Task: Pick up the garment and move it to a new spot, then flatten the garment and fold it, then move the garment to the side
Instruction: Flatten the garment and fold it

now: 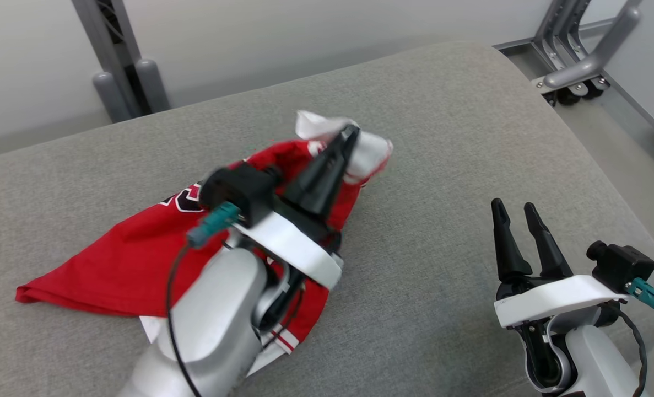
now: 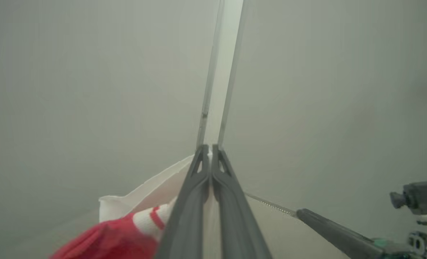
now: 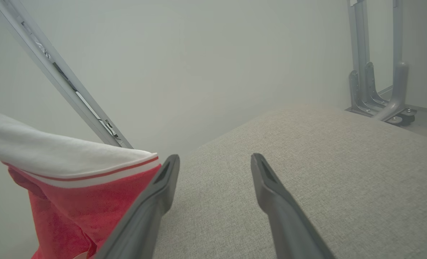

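At the far left of the head view, a grey metal truss post (image 1: 118, 60) stands against the pale wall, behind a wide grey woven-fabric cushion (image 1: 442, 165). The red fabric garment (image 1: 112, 259), with white red-striped trim and dark lettering, lies on the left half of that cushion. Its left corner rests flat on the fabric, and towards the right it rises off the surface into a peak.

At that peak the left gripper (image 1: 350, 134) has its two long dark fingers pressed together on the white-trimmed edge, holding that end up in the air. In the left wrist view the fingers (image 2: 188, 201) come together only near their tips. White cloth is pinched between them, and red cloth is bunched below at the left.

Further right, well apart from the garment, the right gripper (image 1: 513, 207) hangs over bare cushion. Its fingers are spread wide with nothing between them. In the right wrist view the lifted cloth hangs at the left, a white band above and red below.

At the far right, a grey metal stand (image 1: 574, 66) on black castors sits on the floor beyond the cushion's corner.
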Robot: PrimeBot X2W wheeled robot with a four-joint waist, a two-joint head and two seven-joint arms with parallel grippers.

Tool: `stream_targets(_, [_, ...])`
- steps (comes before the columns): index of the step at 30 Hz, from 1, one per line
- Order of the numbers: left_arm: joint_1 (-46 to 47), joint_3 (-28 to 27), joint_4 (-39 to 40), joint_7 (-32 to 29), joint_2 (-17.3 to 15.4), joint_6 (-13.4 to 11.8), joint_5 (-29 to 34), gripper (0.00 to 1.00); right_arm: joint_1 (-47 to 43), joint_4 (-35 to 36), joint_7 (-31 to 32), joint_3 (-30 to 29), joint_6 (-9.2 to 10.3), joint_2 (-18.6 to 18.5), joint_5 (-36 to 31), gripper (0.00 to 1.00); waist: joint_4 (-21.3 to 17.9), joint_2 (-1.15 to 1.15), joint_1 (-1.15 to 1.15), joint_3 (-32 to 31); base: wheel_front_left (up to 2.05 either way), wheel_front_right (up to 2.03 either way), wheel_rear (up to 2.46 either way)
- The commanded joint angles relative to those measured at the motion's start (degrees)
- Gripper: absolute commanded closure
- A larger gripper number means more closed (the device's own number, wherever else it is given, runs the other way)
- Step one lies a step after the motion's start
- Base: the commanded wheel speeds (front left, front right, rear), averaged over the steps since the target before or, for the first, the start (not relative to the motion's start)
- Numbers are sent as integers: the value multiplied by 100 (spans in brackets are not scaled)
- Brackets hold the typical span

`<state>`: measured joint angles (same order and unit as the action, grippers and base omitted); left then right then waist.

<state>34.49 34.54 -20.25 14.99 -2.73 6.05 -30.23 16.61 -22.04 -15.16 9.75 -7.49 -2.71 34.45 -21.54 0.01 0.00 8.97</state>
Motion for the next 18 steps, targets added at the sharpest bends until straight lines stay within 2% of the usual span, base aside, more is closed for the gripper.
stream_targets(1, [42,176,-147,18,-31,38,-60,0,43,15,-11,2,-1,-35,45,0,-51,-1,0,32,0,0,0])
stream_targets(5, [104,695,-473,18,-30,86,-176,0,25,11,-11,-9,-1,-36,60,0,-53,-1,0,33,0,0,0])
stream_targets(9, [68,852,-590,18,-29,106,-291,0,-20,-13,-11,-103,-1,-35,0,0,64,-1,0,-38,0,0,0])
stream_targets(13, [17,582,-552,18,-32,97,-307,0,-25,12,-11,-189,-1,-35,-106,0,275,-1,0,-147,0,0,0])
stream_targets(18, [-101,-129,-375,18,-29,-32,17,0,-38,73,-10,-374,-1,-37,-328,0,643,-1,0,-330,0,0,0])
